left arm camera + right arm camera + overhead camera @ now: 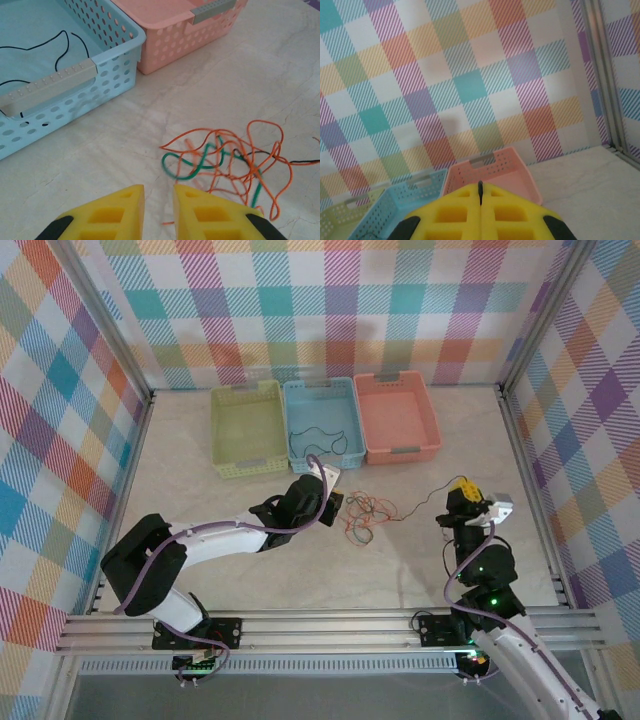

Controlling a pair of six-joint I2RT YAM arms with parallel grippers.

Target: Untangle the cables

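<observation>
Left hand (159,190) holds its two yellow fingers (125,210) apart by a narrow gap, and nothing sits between them, so it is released. In its wrist view the tangle of cables (230,160) lies on the surface just past the fingertips, toward 1 o'clock. The tangle is mostly an orange cable (250,170) in loose loops, with a green cable (175,172) woven through its side at 8 o'clock. A black strand (302,161) leaves the tangle at 3 o'clock.

From above, the tangle (362,515) rests near the middle of the pale marbled surface (250,570), and the left hand (338,504) is just beside it at 9 o'clock. The black strand (420,502) runs from the tangle toward 2 o'clock and reaches the tips of the right hand (455,486). In its own wrist view the right hand (480,186) is clenched, fingers pressed flat together, and a short dark piece shows in the seam at the tips; it is grasping the black strand.

At 12 o'clock from the tangle three baskets stand in a row, side against side: a yellow-green basket (248,425), a blue basket (315,405) and a pink basket (395,410). A second black cable (320,437) lies curled inside the blue basket, well apart from the tangle. Checked walls (330,310) close the surface on three sides.
</observation>
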